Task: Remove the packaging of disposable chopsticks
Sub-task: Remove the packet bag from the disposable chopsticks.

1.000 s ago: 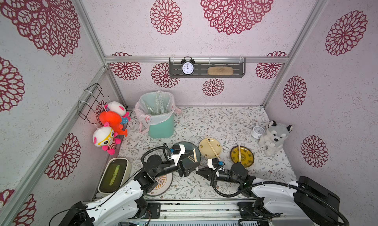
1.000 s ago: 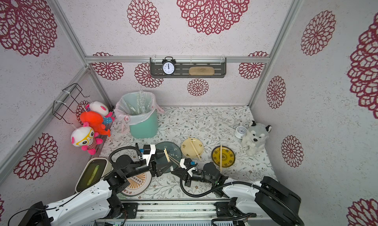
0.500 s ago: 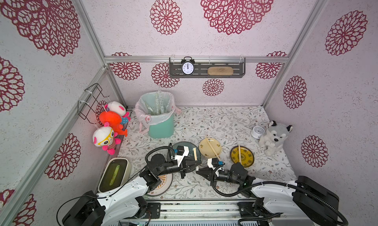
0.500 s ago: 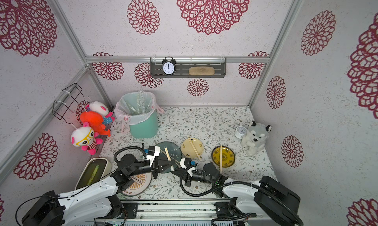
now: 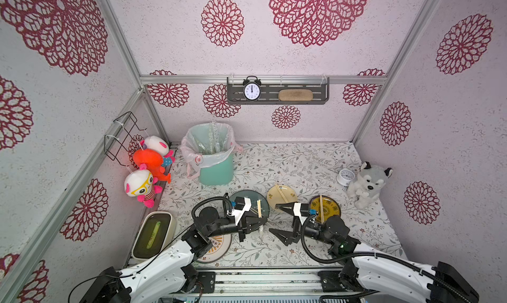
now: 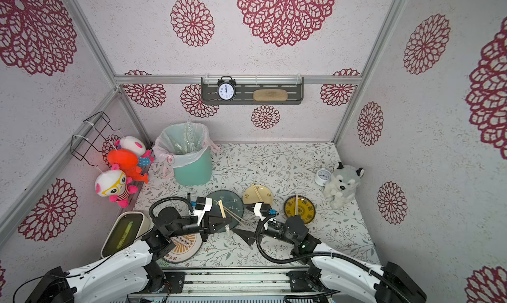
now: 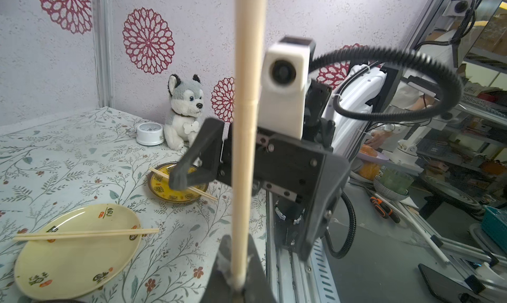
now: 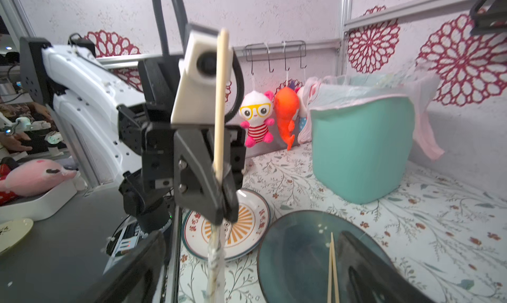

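left gripper [image 5: 264,221]: jaws clamped tight, pinching the held chopsticks [image 8: 220,109] right where the sleeve starts; hovering over the near rim of the teal plate [image 5: 241,198].
held chopsticks: bare wood is sticking up out of the fingers, and the lower end is sitting inside the packaging [image 8: 215,260].
packaging: crinkly clear sleeve, hanging down below the left gripper, just off the teal plate's near-right edge. Cannot tell if its tip is touching the table.
right gripper [image 5: 272,217]: jaws standing wide apart, holding nothing. It is sitting just right of the teal plate, facing the left gripper. In the right wrist view the sleeve is showing between its fingers, clear of both.
striped plate [image 5: 216,248]: lying near-left of the teal plate, partly under the left arm.
loose chopsticks [image 5: 258,207]: lying unwrapped on the teal plate.
cream plate [image 5: 290,191]: lying just right of the teal plate, slightly farther, with a pair resting across it.
yellow plate [image 5: 330,209]: lying farther right of the teal plate, also carrying a pair.
bin [image 5: 216,170]: standing beyond the teal plate, slightly left, with spent sleeves [image 5: 212,139] poking up inside the liner.
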You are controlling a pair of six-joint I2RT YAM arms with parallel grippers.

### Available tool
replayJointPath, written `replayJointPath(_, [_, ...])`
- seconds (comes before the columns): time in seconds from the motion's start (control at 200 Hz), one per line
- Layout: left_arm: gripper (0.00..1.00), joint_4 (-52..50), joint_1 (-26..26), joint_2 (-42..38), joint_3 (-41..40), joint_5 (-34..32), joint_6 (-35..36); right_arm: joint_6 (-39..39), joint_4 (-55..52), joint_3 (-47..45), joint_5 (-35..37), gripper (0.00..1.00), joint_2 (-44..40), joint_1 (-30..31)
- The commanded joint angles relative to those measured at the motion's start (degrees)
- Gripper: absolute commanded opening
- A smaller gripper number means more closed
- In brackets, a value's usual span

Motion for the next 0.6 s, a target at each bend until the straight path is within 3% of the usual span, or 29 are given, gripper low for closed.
replayJointPath(0.0, [0.0, -2.67, 0.5, -0.1, -0.61, 3.11, 1.41, 0.08, -4.09, 6.48, -2.94, 0.99, 1.46, -0.35])
replayJointPath(0.22, [0.0, -2.96, 0.51, 0.64, -1.2, 4.47, 1.62, 1.27, -2.96, 12.58, -6.82, 0.86, 9.3, -0.37])
replayJointPath(0.3, [0.0, -3.15, 0.51, 0.69, -1.38, 4.89, 1.63, 1.91, -2.2, 13.64, -8.99, 0.68, 11.14, -0.43])
replayJointPath(0.49, [0.0, -2.75, 0.47, 0.29, -1.84, 5.02, 1.54, 3.31, -0.12, 13.67, -10.71, 0.4, 12.79, -0.44])
replayJointPath(0.59, [0.0, -2.77, 0.51, -0.04, -1.94, 4.85, 1.54, 4.01, 1.26, 13.01, -11.49, 0.34, 13.41, -0.41])
